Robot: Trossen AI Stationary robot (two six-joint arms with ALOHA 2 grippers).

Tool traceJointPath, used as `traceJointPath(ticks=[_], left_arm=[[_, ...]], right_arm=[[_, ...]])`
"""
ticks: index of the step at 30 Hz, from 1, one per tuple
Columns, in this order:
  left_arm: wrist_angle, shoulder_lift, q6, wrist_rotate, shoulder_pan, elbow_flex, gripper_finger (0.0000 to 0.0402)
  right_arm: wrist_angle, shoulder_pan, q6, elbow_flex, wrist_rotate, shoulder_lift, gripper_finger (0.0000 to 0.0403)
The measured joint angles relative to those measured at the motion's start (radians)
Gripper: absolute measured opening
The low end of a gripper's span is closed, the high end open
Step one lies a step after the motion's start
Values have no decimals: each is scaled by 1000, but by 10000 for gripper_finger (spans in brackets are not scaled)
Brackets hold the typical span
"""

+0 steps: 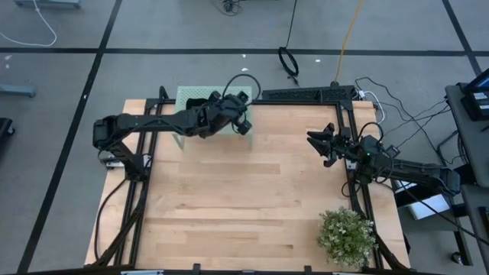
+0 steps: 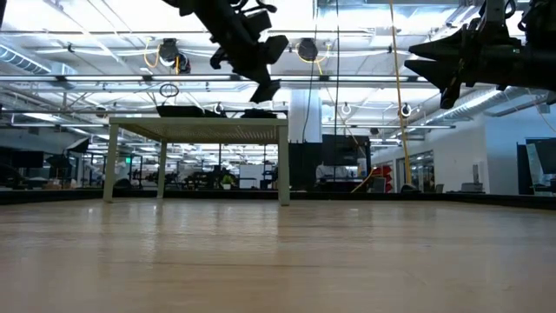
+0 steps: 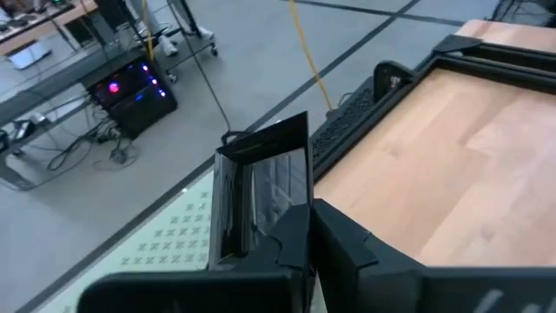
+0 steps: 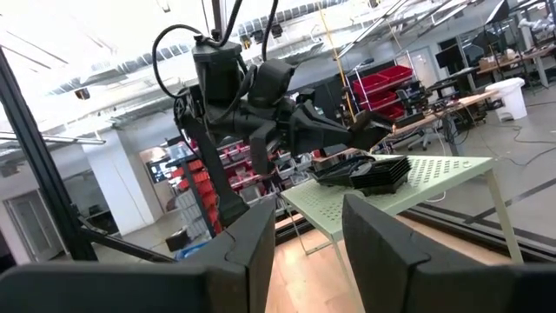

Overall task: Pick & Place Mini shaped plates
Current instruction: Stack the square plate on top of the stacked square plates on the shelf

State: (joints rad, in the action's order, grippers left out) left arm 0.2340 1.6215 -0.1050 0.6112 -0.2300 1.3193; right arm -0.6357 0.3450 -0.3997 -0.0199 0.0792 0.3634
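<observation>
Up close, I see the mini shaped plates as a glossy black heap on the green perforated platform at the tabletop's far edge. Left hand hovers over the platform's edge, pinching a square black plate; right hand waits spread, well apart.

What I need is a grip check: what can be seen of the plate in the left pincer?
The plate is small, squarish and glossy black with a raised rim, plastic by its look. It stands on edge, pinched at one side by the left pincer, in the air near the edge of the green perforated platform. Nothing else touches it.
</observation>
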Motion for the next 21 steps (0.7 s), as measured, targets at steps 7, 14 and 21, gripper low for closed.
traceJointPath(ticks=[7, 14, 21], left_arm=[[58, 0, -72, 19, -23, 0, 6], [111, 0, -99, 19, -25, 0, 13], [162, 0, -116, -1, -25, 0, 12]], right_arm=[[0, 0, 0, 0, 0, 0, 126], [0, 0, 0, 0, 0, 0, 126], [0, 0, 0, 0, 0, 0, 126]])
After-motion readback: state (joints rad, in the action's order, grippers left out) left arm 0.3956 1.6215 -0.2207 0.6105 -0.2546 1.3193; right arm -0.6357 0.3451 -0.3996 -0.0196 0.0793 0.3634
